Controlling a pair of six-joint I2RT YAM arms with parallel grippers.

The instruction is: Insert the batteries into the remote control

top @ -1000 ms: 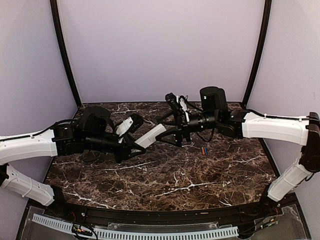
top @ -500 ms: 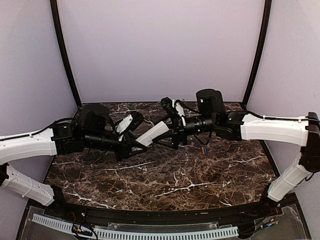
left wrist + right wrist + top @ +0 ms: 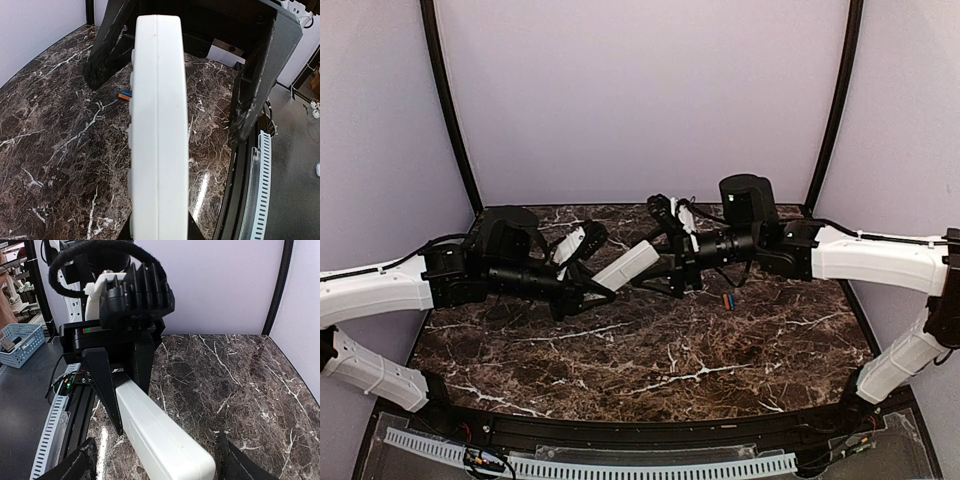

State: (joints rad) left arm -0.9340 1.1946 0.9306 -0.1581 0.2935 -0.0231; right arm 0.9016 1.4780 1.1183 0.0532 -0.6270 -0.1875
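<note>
The remote control is a slim white bar held edge-up above the table, with my left gripper shut on its near end. In the left wrist view the remote control runs up the middle, and the left gripper clamps it at the bottom. My right gripper stands open around the bar's free end. In the right wrist view the remote control lies between the right gripper's fingers with a gap on each side. The batteries, one orange and one blue, lie together on the table below the right wrist, also visible as batteries.
The dark marble table stretches in front of both arms. A white slotted cable rail runs along the near edge. Black corner posts stand at the back. A blue basket sits off the table's side.
My right gripper has stayed round the remote's free end and its jaws have narrowed a little. The left gripper has tipped the remote slightly upward.
</note>
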